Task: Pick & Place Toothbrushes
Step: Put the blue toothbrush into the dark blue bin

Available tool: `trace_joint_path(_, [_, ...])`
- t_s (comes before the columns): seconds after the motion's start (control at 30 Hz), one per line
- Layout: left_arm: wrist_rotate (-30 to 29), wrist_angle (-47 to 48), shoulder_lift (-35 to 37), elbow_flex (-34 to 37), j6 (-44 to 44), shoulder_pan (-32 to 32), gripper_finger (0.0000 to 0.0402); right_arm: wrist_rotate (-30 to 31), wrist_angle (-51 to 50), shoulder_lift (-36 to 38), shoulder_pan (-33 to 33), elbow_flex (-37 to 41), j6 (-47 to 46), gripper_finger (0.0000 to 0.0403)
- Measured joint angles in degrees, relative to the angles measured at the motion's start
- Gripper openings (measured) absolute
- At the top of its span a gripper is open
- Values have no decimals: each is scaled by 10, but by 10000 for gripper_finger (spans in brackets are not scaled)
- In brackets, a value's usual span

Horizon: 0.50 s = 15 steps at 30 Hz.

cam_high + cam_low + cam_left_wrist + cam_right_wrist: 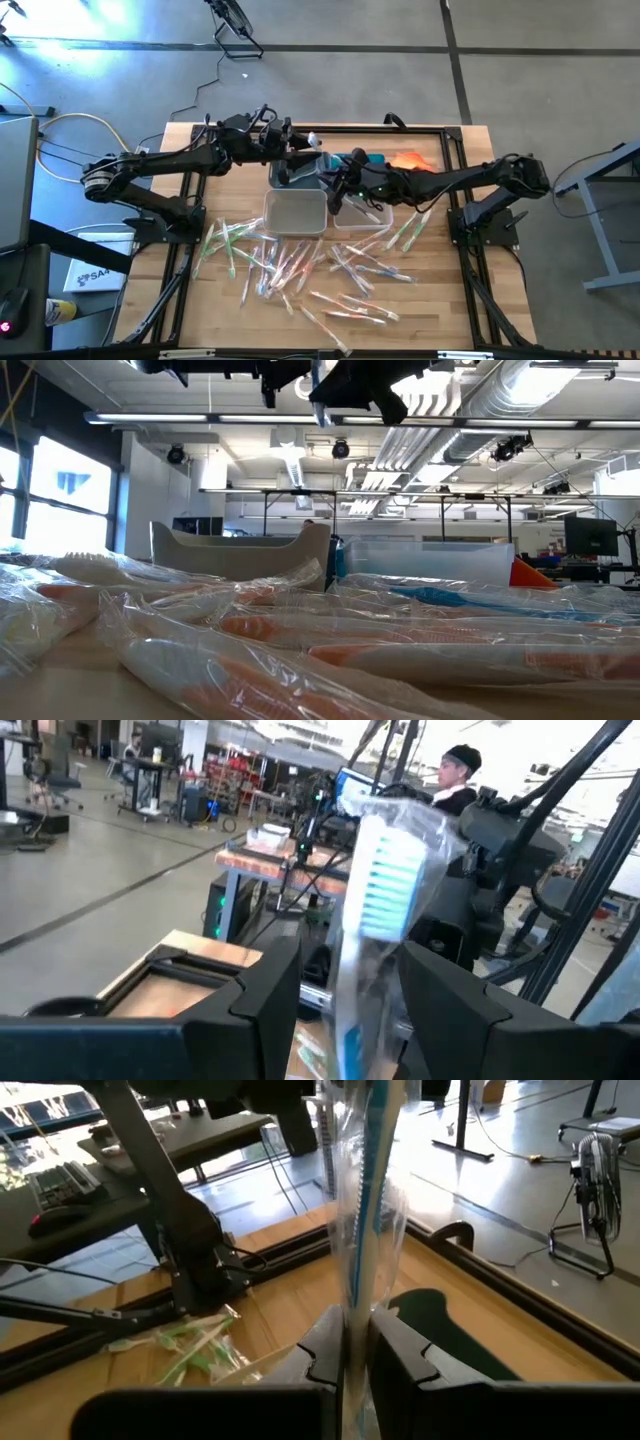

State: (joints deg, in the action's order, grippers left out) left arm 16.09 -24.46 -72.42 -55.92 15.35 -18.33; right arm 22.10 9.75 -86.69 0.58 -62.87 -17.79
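A blue-handled toothbrush (365,1210) in a clear wrapper hangs in the air over the bins, with my right gripper (352,1338) shut on it. In the high view my right gripper (337,188) reaches in from the table's right. My left gripper (350,965), coming from the left (303,150), stands open with one finger on each side of that toothbrush. The bristle head (385,885) sticks out beyond its fingers. Many more wrapped toothbrushes (300,265) lie scattered flat on the wooden table nearer the front edge. My right gripper pinches the wrapped toothbrush's handle (357,1305) between its two fingers. The fingers come roughly level from the table's right and lie across the handle. The toothbrush is lifted clear of the table, and its free length runs away from the fingers toward my left gripper.
A grey bin (295,212) and a clear bin (375,222) stand side by side under the grippers. Two more bins (300,170) (360,160) are behind them, and an orange cloth (412,160) lies at the far right. A black frame (455,170) borders the table.
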Motion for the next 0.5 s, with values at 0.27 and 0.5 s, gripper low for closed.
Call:
trace_joint_path(0.27, [0,7,0,0,0,0,167,1,8,0,0,0,0,19])
trace_joint_path(0.5, [0,6,0,0,0,0,129,2,8,0,0,0,1,19])
